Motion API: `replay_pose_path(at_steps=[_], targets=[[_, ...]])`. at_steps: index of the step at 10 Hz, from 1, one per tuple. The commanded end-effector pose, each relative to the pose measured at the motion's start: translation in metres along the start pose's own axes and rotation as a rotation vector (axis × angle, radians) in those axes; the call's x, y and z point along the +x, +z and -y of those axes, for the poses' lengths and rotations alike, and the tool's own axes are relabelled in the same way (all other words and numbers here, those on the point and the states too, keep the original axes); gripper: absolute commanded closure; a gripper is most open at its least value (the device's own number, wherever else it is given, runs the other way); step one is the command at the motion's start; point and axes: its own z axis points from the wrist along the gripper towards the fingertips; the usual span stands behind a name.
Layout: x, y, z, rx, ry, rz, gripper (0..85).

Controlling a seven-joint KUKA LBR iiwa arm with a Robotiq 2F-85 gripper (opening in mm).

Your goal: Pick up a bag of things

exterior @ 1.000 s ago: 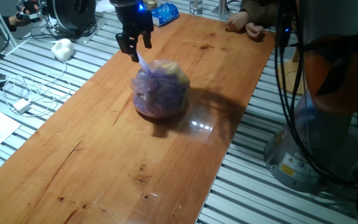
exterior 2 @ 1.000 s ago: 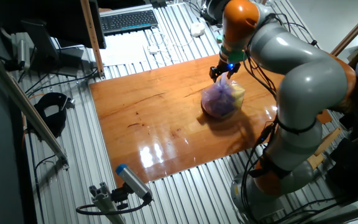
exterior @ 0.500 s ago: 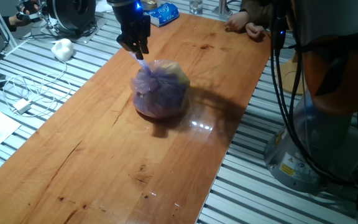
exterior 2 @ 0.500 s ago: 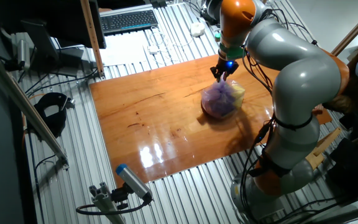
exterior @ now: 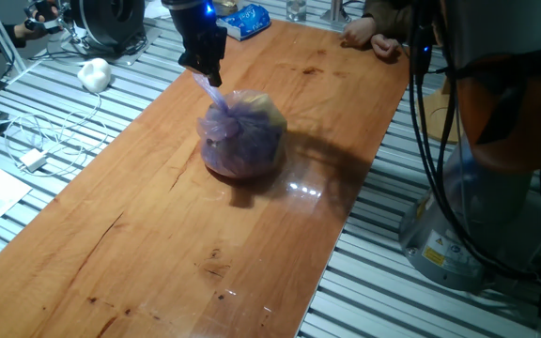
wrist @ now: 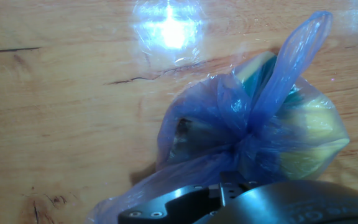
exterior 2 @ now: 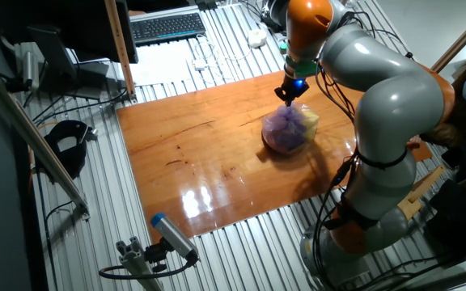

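A: Where does the pick-up stand?

B: The rounded, translucent purple plastic bag of things [exterior: 242, 134], with yellow and dark reddish contents showing through, sits on the glossy wooden table [exterior: 139, 235], toward its far end and roughly mid-width. Its base looks planted on the wood, so I judge no lift yet.

A: And the claw?

B: The black two-finger claw [exterior: 209, 75] is just above the bag's far-left side, its fingers pressed together on the thin twisted tail of plastic, which runs taut up into it. The hand view shows that tail [wrist: 166, 180] disappearing under the claw body.

A: So what remains?

B: The grip seems made; raising the bag clear of the table is left.
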Motion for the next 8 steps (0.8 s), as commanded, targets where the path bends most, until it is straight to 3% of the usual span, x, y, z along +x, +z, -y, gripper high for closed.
replay_pose_path(at_steps=[1, 8], targets=[[-0.0001, 0.0001, 0.0, 0.002, 0.003, -0.002, 85.0], [-0.0003, -0.0002, 0.0005, 0.005, 0.074, -0.001, 85.0]])
